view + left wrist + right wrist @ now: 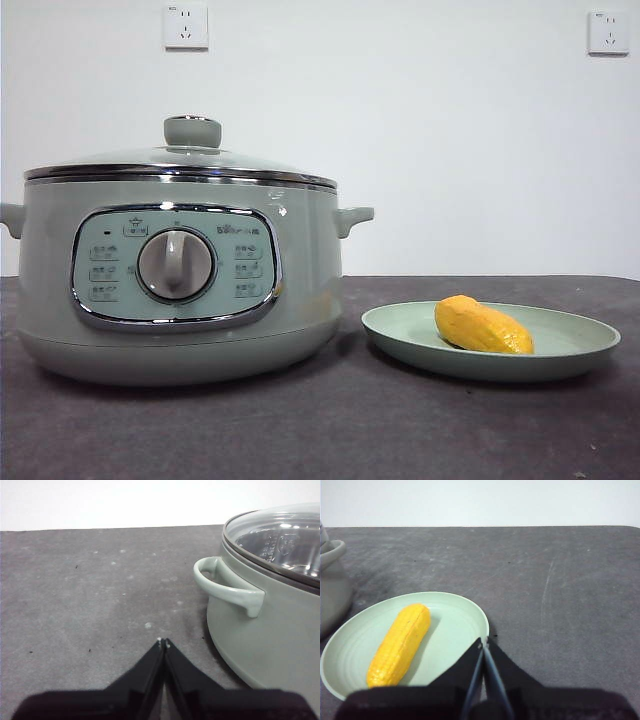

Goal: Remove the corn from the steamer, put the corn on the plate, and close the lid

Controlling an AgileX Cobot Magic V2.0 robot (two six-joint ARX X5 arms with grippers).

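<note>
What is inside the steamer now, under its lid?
Through the glass lid only the steamer's shiny metal interior shows, with no food visible; its lower part is hidden by the wall. The corn lies on the plate.

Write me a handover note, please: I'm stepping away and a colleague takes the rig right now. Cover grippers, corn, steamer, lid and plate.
Left gripper: shut, empty, low over the table beside the steamer, near its side handle.
Right gripper: shut, empty, at the edge of the plate.
Corn: lying on the plate, outside the steamer.
Lid: seated on the steamer, knob up.
Done: corn out and plated, lid closed.
Left: nothing visible; both arms are clear of the things.
</note>
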